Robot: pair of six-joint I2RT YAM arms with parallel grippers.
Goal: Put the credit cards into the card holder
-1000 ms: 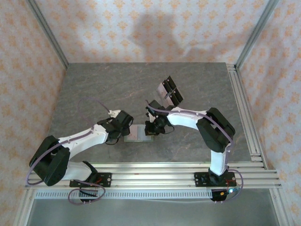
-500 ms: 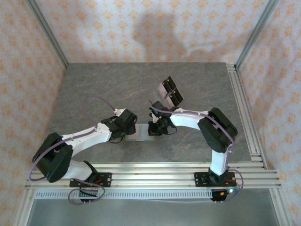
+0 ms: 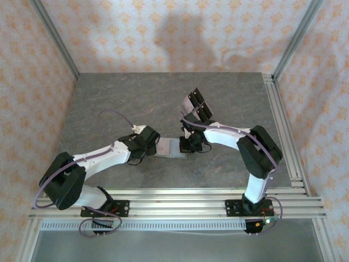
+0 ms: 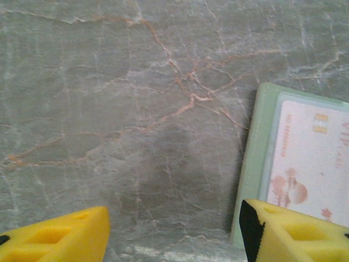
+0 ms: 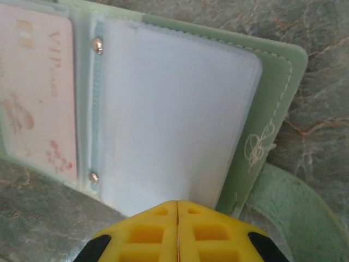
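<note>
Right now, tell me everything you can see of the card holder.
The card holder lies open and flat on the grey stone table. It looks like soft sage-green leatherette with pale stitching and a small stitched bow. Inside, clear plastic sleeves are fixed by two metal rivets; one holds a pale pink VIP card, the next looks empty. The shut right fingers sit at its near edge.
</note>
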